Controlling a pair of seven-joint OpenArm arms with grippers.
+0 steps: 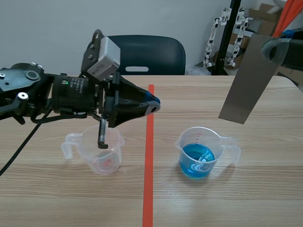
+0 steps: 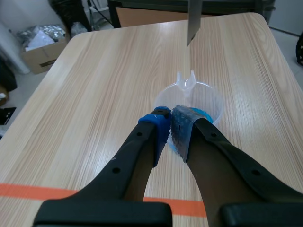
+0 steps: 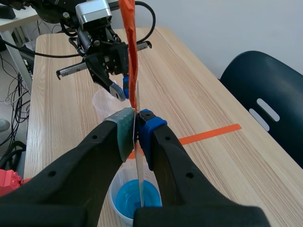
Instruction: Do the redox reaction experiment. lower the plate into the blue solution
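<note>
My left end effector (image 1: 152, 105): closed on nothing, raised above the tabletop (image 1: 265, 189).
Clear cup (image 1: 102, 156): under my left arm.
Blue solution cup (image 1: 199, 158): right of the tape line.
Plate (image 1: 247, 78): hanging tilted above the blue solution cup, clear of the liquid.
My right end effector (image 3: 136, 121): clamped on the plate.

Plate (image 2: 194, 19) cut by the frame edge (beaker (image 2: 213, 100) half hidden).

Open air lies between the lower edge of the metal plate (image 1: 247, 78) and the mouth of the beaker of blue solution (image 1: 199, 153) below it, so that way down is free. The left gripper (image 1: 154, 105) hangs raised by the tape line (image 1: 149, 179), just past the clear beaker (image 1: 97, 153) and well apart from the blue one. A lane of table runs between the two beakers.
</note>
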